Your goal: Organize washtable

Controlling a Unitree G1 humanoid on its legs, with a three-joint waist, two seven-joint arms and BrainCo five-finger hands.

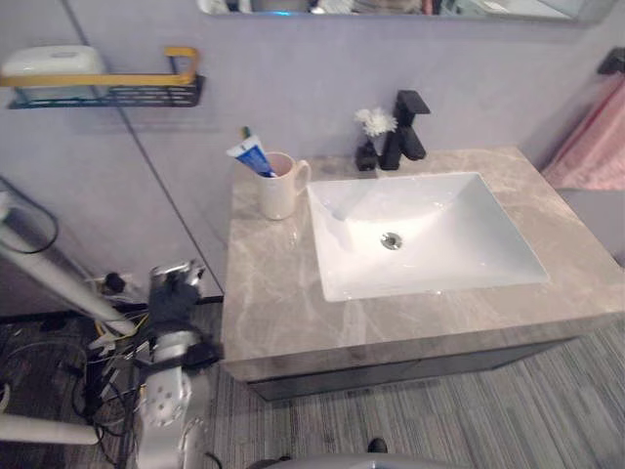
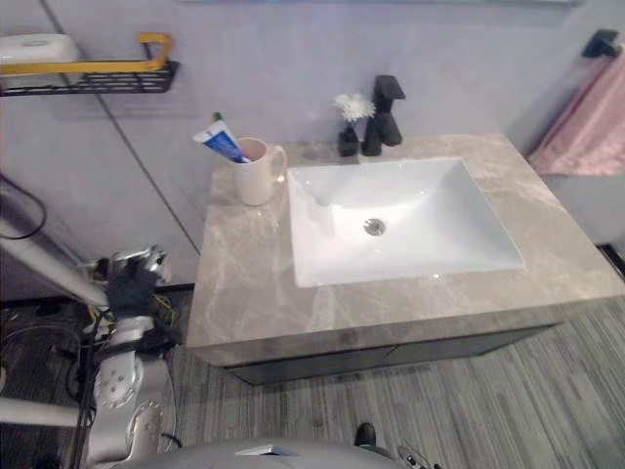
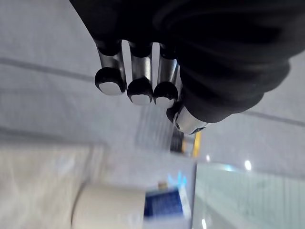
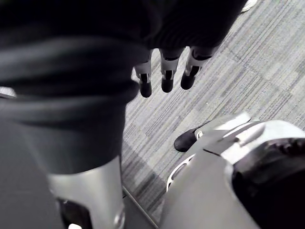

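Beige-grey marbled countertop (image 1: 273, 293), white sink (image 1: 469, 244), black faucet (image 1: 405, 127). Cream mug (image 1: 278, 191), blue-and-white toothpaste tube (image 1: 252, 156). White flower (image 1: 375, 121), black vase (image 1: 366, 156). Pink towel (image 1: 591, 147). Black wire shelf (image 1: 107, 96), yellow rail (image 1: 98, 79). Grey striped floor (image 1: 439, 410), pale grey wall (image 1: 293, 68).

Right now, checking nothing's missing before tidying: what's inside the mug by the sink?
A blue-and-white toothpaste tube leans out of the mug, with a green-tipped stick behind it. The mug hides their lower ends.

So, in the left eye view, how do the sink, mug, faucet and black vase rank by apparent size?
1. white sink
2. cream mug and black faucet: about alike, not ranked
3. small black vase
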